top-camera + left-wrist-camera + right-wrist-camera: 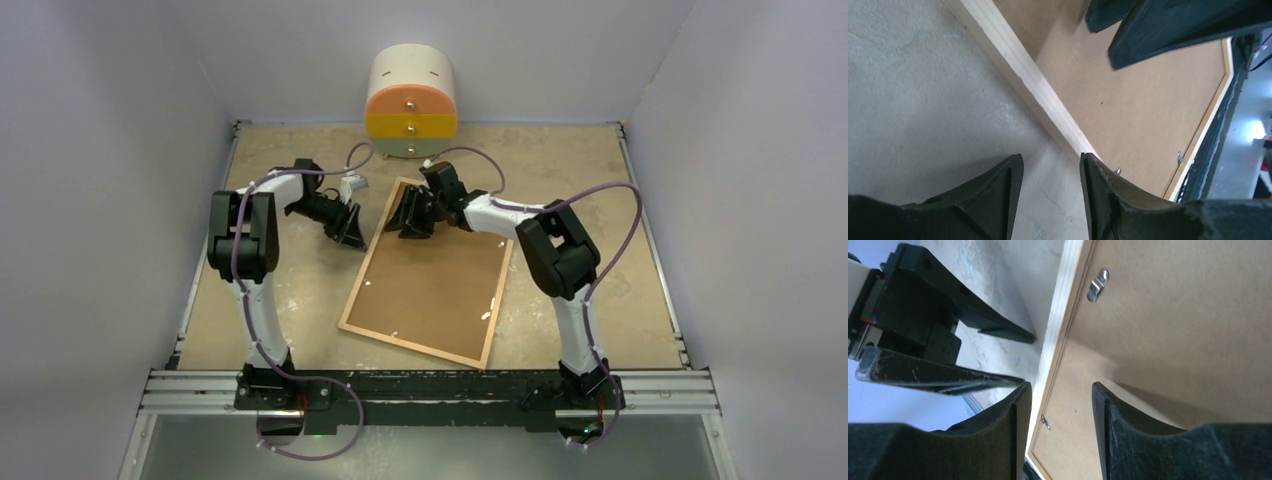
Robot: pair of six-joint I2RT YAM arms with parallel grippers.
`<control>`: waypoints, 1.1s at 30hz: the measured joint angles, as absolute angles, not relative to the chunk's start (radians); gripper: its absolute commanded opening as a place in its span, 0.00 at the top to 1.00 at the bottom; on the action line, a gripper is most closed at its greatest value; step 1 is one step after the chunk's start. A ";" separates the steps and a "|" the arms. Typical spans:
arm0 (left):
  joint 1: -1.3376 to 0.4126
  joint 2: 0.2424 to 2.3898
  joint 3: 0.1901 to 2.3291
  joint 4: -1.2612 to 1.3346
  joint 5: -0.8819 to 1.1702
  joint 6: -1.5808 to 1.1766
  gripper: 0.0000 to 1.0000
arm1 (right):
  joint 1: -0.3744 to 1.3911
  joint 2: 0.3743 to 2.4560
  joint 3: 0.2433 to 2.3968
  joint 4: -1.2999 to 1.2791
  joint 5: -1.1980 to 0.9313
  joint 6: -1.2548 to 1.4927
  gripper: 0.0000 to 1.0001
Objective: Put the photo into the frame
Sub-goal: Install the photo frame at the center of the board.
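Left gripper (349, 226) is held low over the table (300, 290), just beside the frame (412, 347) and outside its far left border. Its fingers are seen parted in the wrist view, with only bare table between them and nothing pinched. The frame is laid flat, back upward, at a slant in the middle of the table, and its opening is filled by the brown backing board (430, 285). Small metal clips (1096, 284) are seen along the inner border; whether they are turned home cannot be told. The photo is not seen in any view, so it cannot be told whether it lies under the board. If it does, insertion is judged done and only securing is left; if not, the board must be lifted out first. Right gripper (412, 216) is set over the frame's far corner, its arm stretched inward toward the left one. Its fingers are likewise parted and empty above the border and board.
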State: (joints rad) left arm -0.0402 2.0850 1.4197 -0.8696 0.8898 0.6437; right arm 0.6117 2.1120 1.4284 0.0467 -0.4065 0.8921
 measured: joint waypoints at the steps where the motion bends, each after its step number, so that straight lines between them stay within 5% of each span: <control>1: -0.043 2.096 1.425 -0.868 0.907 0.632 0.53 | 0.614 2.123 1.442 0.046 -0.401 0.892 0.51; 16: -0.090 2.128 1.432 -0.835 0.944 0.595 0.71 | 0.589 2.257 1.599 0.051 -0.355 0.905 0.59; 33: -0.081 2.128 1.414 -0.820 0.973 0.598 0.75 | 0.588 2.302 1.652 0.057 -0.355 0.925 0.62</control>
State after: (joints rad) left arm -0.0807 2.1281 1.4136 -0.8196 0.9730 0.5983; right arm 0.5880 2.3016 1.6524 0.0574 -0.3550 0.9245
